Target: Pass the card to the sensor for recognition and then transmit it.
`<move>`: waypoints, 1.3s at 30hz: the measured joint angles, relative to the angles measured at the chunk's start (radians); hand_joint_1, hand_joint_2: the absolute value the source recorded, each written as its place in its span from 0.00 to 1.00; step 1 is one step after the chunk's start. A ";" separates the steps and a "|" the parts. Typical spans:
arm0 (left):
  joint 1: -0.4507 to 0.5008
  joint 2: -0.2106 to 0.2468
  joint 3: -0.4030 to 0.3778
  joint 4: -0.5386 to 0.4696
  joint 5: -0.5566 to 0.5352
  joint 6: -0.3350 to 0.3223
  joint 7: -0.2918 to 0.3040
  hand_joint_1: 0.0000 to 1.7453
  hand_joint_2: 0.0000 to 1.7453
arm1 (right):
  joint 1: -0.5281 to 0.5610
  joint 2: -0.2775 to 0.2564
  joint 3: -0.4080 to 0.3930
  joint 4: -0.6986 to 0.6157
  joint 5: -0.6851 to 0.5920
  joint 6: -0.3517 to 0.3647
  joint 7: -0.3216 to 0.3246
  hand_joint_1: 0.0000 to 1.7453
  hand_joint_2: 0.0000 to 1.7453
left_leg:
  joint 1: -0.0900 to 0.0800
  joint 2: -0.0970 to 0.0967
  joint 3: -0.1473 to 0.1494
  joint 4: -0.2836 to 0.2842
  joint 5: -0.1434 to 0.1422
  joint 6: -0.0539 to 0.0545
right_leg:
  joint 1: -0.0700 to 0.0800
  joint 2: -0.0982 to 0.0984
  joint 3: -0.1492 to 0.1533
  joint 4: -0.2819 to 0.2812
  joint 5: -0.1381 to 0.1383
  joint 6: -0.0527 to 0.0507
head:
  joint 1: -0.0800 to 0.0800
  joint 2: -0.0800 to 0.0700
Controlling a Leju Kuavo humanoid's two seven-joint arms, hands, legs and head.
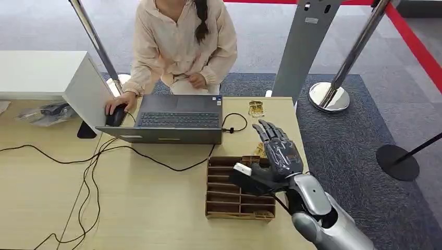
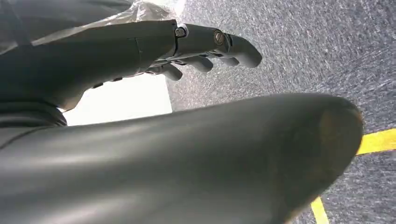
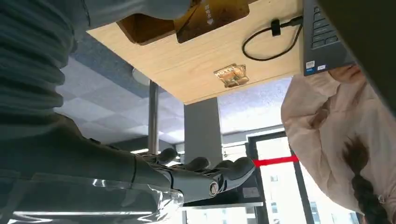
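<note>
The right hand [image 1: 279, 151] is seen above the far right corner of a slotted wooden card rack [image 1: 229, 200], its fingers [image 1: 268, 130] stretched forward and apart, nothing held between them. Just under the thumb, a gold-brown card [image 3: 212, 16] is seen in the right wrist view, lying at the rack's edge (whether it is touched by the thumb cannot be told). Beyond the fingertips, near the far edge of the table [image 1: 156, 219], a small gold packet [image 1: 256, 108] is found. To the hand's left an open laptop [image 1: 174, 122] is placed, with a looped black cable [image 1: 234, 122] between it and the hand — a person [image 1: 182, 47] is seated behind it, one hand on a mouse [image 1: 115, 115]. The left hand [image 2: 196, 46] hangs over grey carpet, fingers loosely extended and holding nothing.
</note>
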 joint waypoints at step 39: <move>0.000 -0.001 0.000 0.000 -0.005 -0.001 -0.012 0.00 0.00 | -0.038 0.035 0.051 0.079 -0.034 0.004 -0.013 0.34 1.00 | 0.000 0.000 0.000 0.000 0.000 0.000 | 0.000 0.000 0.000 0.000 0.000 0.000 | 0.000 0.000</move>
